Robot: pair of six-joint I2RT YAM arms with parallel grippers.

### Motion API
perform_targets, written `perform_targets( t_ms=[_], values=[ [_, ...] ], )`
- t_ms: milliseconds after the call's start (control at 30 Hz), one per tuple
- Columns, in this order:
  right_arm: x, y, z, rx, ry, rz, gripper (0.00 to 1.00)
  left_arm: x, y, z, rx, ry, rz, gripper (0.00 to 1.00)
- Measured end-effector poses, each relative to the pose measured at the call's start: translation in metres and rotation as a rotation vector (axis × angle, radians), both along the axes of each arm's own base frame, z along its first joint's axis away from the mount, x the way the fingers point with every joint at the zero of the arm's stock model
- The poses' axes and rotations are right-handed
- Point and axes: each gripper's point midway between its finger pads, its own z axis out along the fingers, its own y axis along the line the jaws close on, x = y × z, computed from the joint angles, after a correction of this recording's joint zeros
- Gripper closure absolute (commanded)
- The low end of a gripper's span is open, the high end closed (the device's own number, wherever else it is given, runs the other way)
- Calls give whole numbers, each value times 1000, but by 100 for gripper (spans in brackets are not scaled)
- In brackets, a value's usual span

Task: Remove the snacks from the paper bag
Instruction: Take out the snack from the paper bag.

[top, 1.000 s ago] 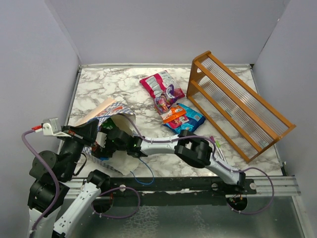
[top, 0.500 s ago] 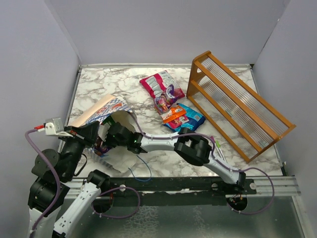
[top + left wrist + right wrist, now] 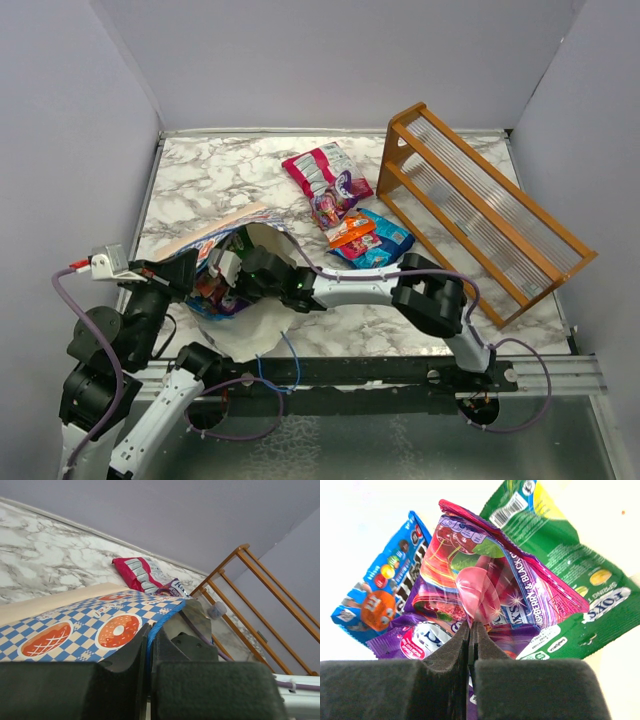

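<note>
The paper bag (image 3: 236,232), blue-and-white checkered with doughnut prints, lies on its side at the near left, its mouth facing the near side. My left gripper (image 3: 190,268) is shut on the bag's blue rim (image 3: 165,617). My right gripper (image 3: 228,272) reaches into the mouth and is shut on a crinkled pink-and-purple raspberry packet (image 3: 485,587). Around it inside the bag lie a blue packet (image 3: 375,595), a green packet (image 3: 555,575) and a purple one (image 3: 412,640). Outside the bag, a pink-and-white packet (image 3: 318,172), a purple one (image 3: 347,188), an orange one (image 3: 350,230) and a blue one (image 3: 385,242) lie on the marble.
An orange wooden slatted rack (image 3: 480,210) lies tilted at the right of the table (image 3: 200,180). The right arm stretches across the near side from its base (image 3: 470,370) to the bag. Grey walls close in the left, back and right.
My right gripper has shut on the raspberry packet inside the bag, and the right arm has drawn back to the right. The left gripper has kept hold of the bag's rim.
</note>
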Motion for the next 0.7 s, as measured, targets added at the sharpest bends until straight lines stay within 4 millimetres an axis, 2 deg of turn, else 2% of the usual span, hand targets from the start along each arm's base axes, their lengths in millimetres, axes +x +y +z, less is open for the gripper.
perform_targets(
  t_ms=[133,333,533,700],
  values=[
    [-15,-9,7,8,28,4,99,1,1,-4,2,6,8,100],
    [-28,-20,2,-7,67,-1,99,0,5,-5,2,7,26,100],
    [-38,-23,26,6,55,-8,99,-4,18,-9,9,15,81,100],
    [-48,-18,42,20,-2,-23,99,-14,30,-7,-8,-8,119,100]
  ],
)
